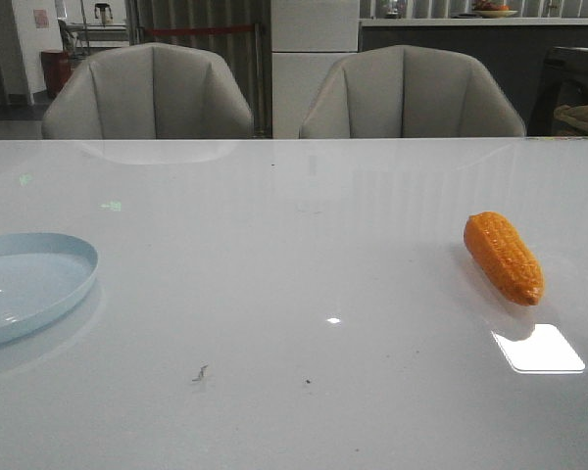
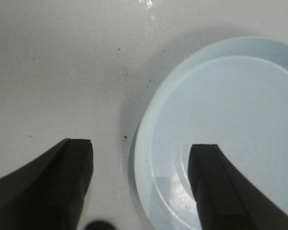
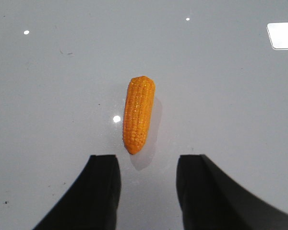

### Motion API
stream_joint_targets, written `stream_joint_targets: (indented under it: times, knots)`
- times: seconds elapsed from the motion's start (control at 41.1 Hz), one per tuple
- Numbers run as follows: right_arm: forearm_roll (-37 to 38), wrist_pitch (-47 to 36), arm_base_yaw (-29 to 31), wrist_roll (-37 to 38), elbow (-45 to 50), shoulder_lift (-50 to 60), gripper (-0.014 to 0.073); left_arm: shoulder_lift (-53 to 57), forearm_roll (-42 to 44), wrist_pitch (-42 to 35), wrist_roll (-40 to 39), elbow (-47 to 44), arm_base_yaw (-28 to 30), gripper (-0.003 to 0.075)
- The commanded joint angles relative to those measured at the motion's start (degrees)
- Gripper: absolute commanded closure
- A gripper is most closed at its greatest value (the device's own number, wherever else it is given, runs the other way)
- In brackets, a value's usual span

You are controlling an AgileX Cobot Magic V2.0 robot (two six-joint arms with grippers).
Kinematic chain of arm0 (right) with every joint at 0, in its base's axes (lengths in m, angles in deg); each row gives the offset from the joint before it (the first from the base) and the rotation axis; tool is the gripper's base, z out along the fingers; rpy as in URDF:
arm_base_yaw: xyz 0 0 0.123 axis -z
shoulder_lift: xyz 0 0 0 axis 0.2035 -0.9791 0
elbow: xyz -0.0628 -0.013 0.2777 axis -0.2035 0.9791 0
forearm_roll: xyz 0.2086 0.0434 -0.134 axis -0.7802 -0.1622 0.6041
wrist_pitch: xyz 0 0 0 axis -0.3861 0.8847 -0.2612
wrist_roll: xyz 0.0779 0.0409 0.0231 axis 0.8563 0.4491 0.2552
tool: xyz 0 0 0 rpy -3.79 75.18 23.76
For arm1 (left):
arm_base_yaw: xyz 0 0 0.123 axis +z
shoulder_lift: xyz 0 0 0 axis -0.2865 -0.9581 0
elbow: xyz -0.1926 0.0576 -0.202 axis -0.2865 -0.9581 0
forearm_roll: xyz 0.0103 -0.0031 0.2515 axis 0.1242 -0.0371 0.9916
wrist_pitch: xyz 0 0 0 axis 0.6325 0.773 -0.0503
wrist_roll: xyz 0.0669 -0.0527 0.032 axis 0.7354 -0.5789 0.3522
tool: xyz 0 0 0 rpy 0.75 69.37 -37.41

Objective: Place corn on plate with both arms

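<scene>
The orange corn (image 1: 504, 258) lies on the white table at the right, its tapered end toward the front. The pale blue plate (image 1: 24, 286) sits at the table's left edge, partly cut off. Neither arm shows in the front view. In the right wrist view the corn (image 3: 138, 114) lies just beyond my open, empty right gripper (image 3: 147, 158), its tapered tip pointing at the gap between the fingers. In the left wrist view my left gripper (image 2: 140, 148) is open and empty above the plate's rim (image 2: 143, 143), one finger over the plate (image 2: 230, 115), the other over bare table.
Two grey chairs (image 1: 147, 93) (image 1: 412, 96) stand behind the table's far edge. A bright window reflection (image 1: 537, 349) lies on the tabletop in front of the corn. Small dark specks (image 1: 200, 373) mark the table near the front.
</scene>
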Motion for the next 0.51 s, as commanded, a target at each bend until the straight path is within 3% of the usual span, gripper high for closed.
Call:
stream_joint_targets:
  times: [0.0,0.341,0.487]
  knots:
    - [0.32,-3.85,0.18,0.1,-2.07,0.01,0.0186,-0.62,-1.02,0.3,0.18,4.87,0.02,0.0234]
    - [0.32,-3.85,0.18,0.1,-2.07,0.01,0.0186,-6.32,-1.02,1.54,1.18,6.74,0.02,0.0235]
    - [0.32,-3.96,0.18,0.1,-2.07,0.01,0.0186,-6.6,-1.02,1.43,1.28,6.74,0.02,0.0307]
